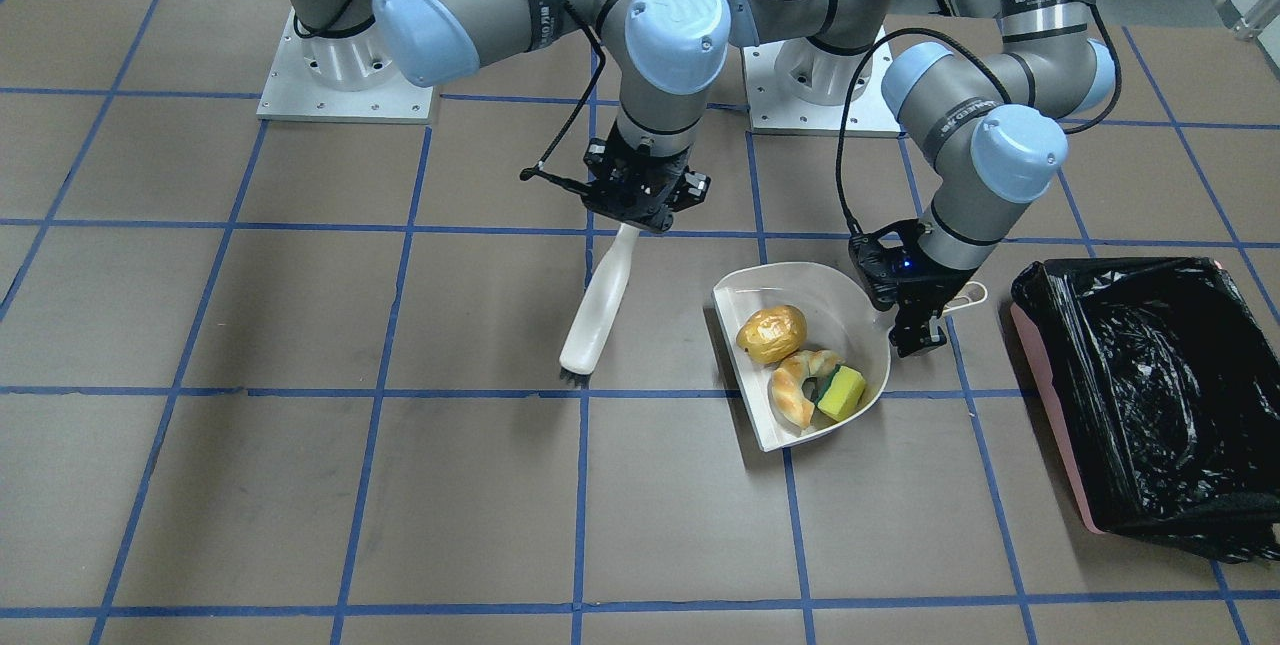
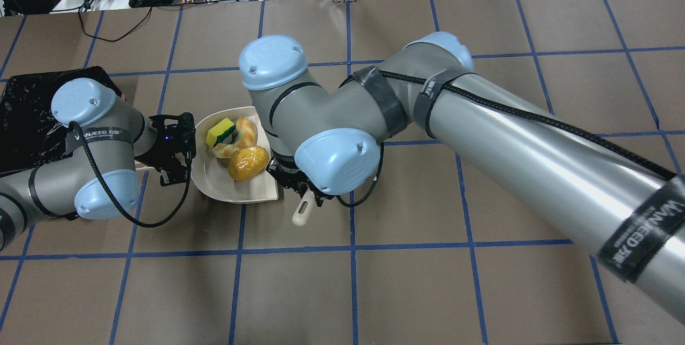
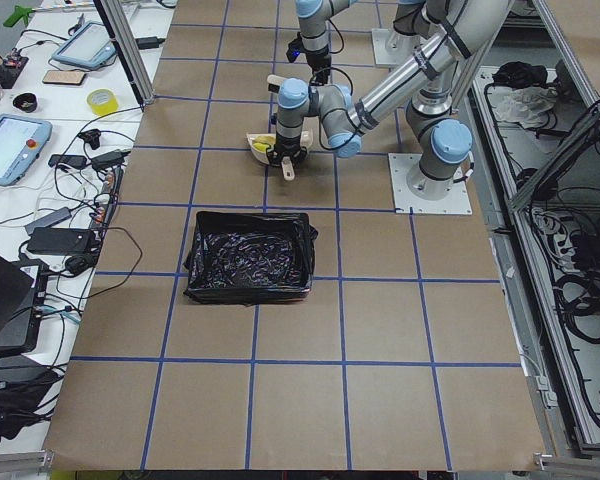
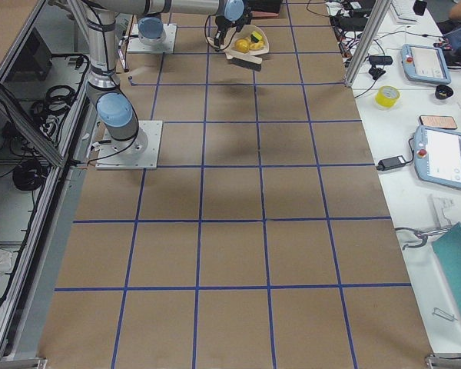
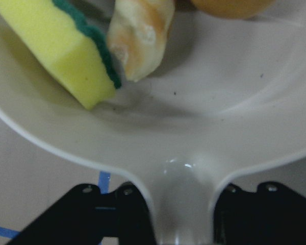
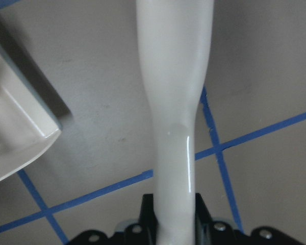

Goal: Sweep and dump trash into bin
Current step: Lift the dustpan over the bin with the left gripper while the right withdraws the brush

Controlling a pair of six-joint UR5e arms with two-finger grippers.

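The beige dustpan [image 1: 800, 290] holds all the trash: the yellow-brown potato-like piece [image 1: 772, 333], the tan croissant-like piece [image 1: 797, 383] and the yellow-and-green sponge [image 1: 842, 392]. My left gripper [image 1: 915, 337] is shut on the dustpan's handle [image 5: 179, 204], on the side toward the bin [image 1: 1050, 405]. The bin is pink and lined with a black bag. My right gripper [image 1: 640, 213] is shut on the handle of the beige brush [image 1: 600, 315]. The brush bristles point down at the table, a short way from the dustpan's open edge. In the overhead view my right gripper is hidden under its arm.
The bin stands about one grid square beyond my left gripper, on my left [image 3: 250, 255]. Both arm bases [image 1: 345, 75] sit at the table's robot side. Blue tape lines grid the brown table. A corner of the dustpan [image 6: 20, 138] lies close beside the brush handle [image 6: 176, 102].
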